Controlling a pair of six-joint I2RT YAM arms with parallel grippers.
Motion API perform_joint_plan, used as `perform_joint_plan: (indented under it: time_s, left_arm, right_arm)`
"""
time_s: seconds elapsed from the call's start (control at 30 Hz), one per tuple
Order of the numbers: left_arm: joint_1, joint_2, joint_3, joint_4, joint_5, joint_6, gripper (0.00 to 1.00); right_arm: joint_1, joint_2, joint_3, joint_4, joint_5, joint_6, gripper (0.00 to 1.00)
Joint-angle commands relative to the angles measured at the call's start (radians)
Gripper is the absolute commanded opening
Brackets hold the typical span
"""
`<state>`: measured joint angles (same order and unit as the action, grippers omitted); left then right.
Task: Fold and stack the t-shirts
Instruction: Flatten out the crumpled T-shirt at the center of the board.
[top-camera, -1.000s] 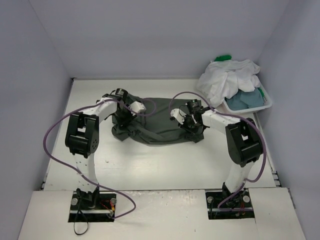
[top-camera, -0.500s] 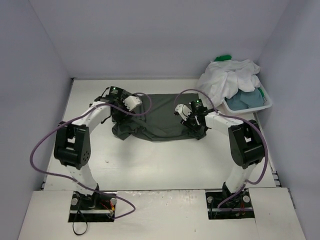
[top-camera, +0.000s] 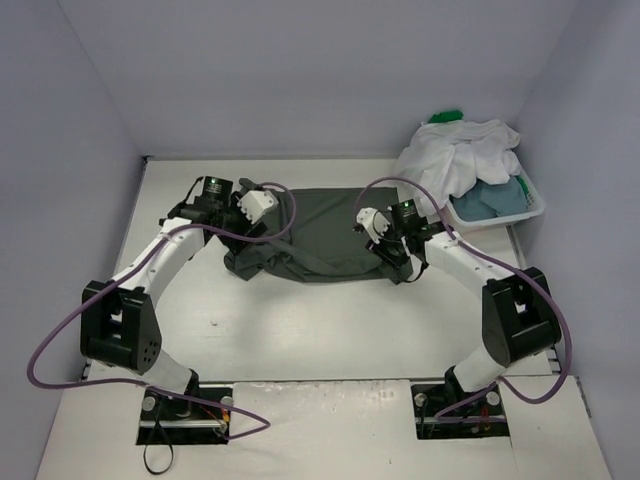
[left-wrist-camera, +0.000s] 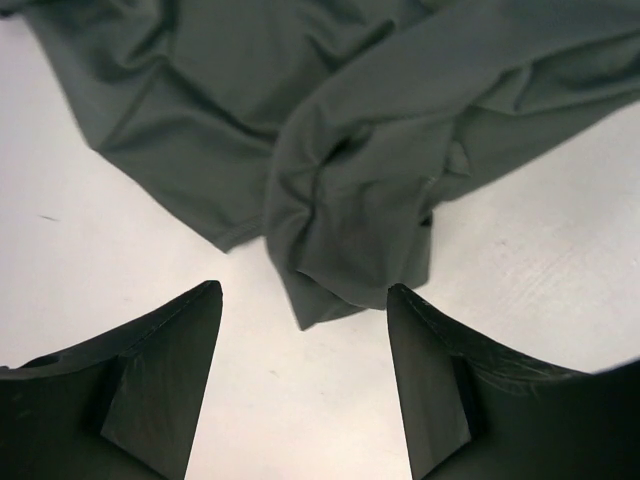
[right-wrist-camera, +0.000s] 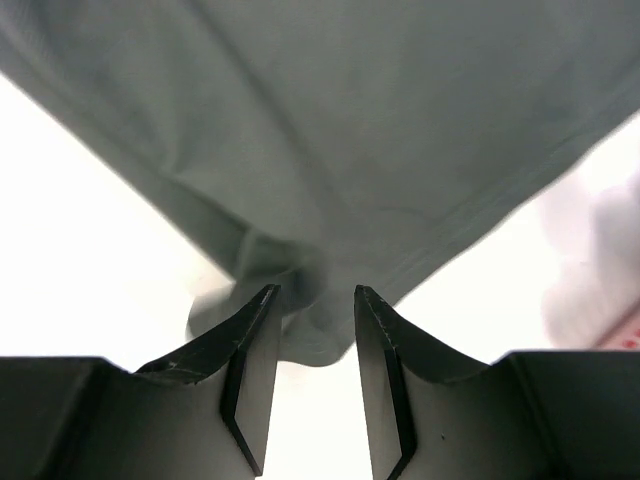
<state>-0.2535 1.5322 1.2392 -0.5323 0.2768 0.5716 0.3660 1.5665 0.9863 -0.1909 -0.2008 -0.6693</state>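
The left gripper has its two dark fingers spread wide apart, with nothing clamped between them. Just beyond the fingertips lies a dark grey t-shirt, rumpled on the white table. A bunched, creased corner of the cloth points toward the gap between the fingers, its tip about level with their ends. Bare tabletop shows on both sides of that corner.

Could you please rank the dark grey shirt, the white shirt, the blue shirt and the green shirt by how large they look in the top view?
1. dark grey shirt
2. white shirt
3. blue shirt, mostly covered
4. green shirt, only a sliver showing
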Motion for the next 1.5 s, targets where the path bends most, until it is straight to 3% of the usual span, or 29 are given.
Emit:
perform_joint_plan:
  time_s: [0.0, 0.7, 1.23, 1.47]
  left_arm:
    - [-0.009, -0.029, -0.007, 0.003, 0.032, -0.027, 0.61]
    - [-0.02, -0.023, -0.064, 0.008, 0.076, -0.046, 0.61]
    - [-0.029, -0.037, -0.086, 0.011, 0.075, -0.033, 0.61]
    - [-0.038, -0.043, -0.081, -0.001, 0.079, -0.038, 0.61]
  right_arm:
    - [0.014, -0.013, -0.02, -0.035, -0.031, 0.005, 0.32]
    - [0.168, 0.017, -0.081, -0.044, 0.011, 0.053, 0.32]
    - [0.191, -0.022, -0.075, -0.047, 0.167, 0.074, 0.34]
    - [0.202, -0.051, -0.095, -0.085, 0.166, 0.066, 0.34]
